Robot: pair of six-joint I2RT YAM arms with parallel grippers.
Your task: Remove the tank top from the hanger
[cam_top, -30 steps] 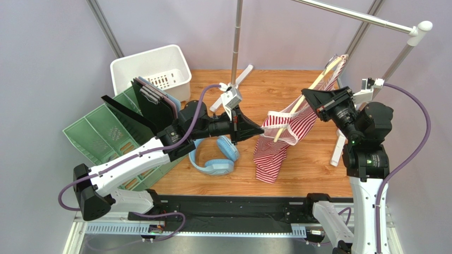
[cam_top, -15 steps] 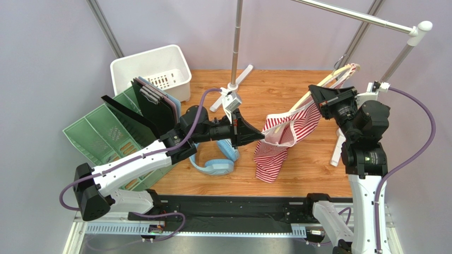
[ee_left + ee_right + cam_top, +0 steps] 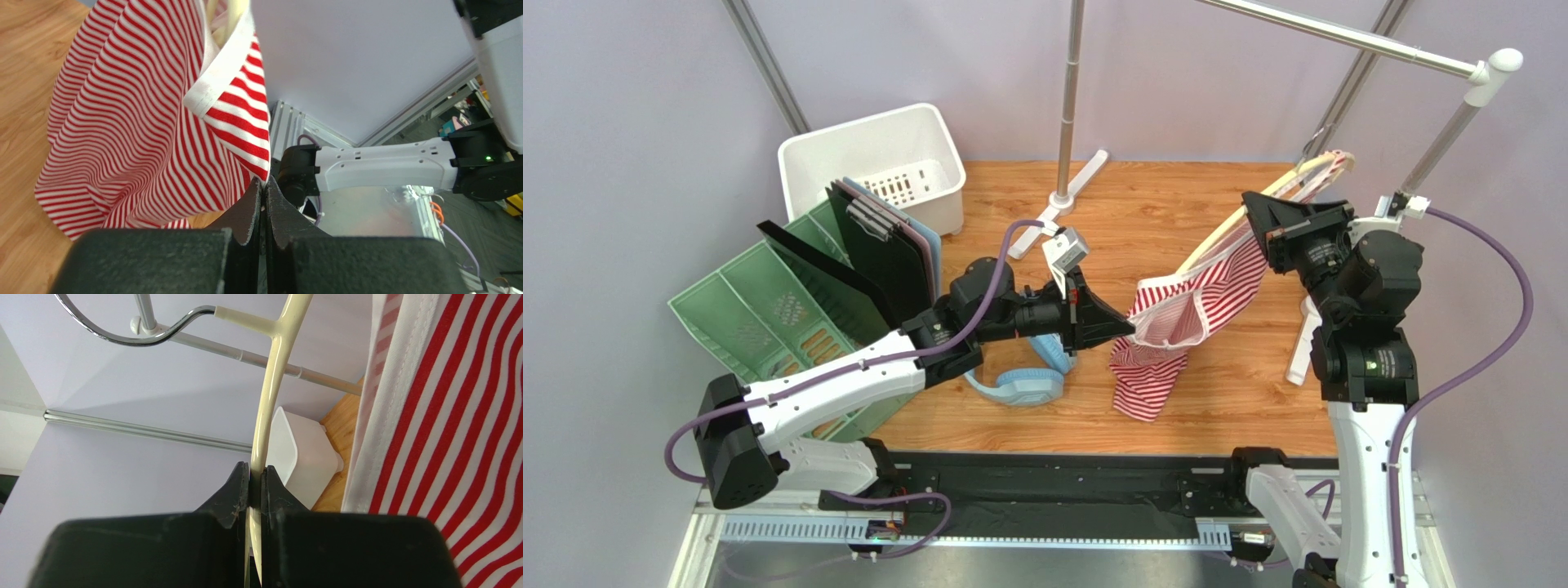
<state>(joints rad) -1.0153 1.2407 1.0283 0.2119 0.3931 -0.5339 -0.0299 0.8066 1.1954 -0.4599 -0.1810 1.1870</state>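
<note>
The red-and-white striped tank top (image 3: 1185, 312) hangs from the upper arm of the cream hanger (image 3: 1308, 172), its hem touching the wooden table. My left gripper (image 3: 1130, 321) is shut on the cloth's edge, seen in the left wrist view (image 3: 263, 182) below the striped cloth (image 3: 135, 122). My right gripper (image 3: 1249, 211) is shut on the hanger's bar (image 3: 268, 416), with the grey hook (image 3: 123, 331) above it and the cloth (image 3: 454, 447) to its right. The hanger's upper arm still holds a strap.
A blue headphone set (image 3: 1020, 374) lies on the table under my left arm. A white basket (image 3: 873, 165), a green rack (image 3: 756, 312) with dark folders, the clothes rack's pole (image 3: 1069, 98) and its rail (image 3: 1369, 43) stand around.
My left gripper pulled the tank top down and toward the front. The strap stayed on the hanger's upper end. My right gripper turned the hanger slightly.
</note>
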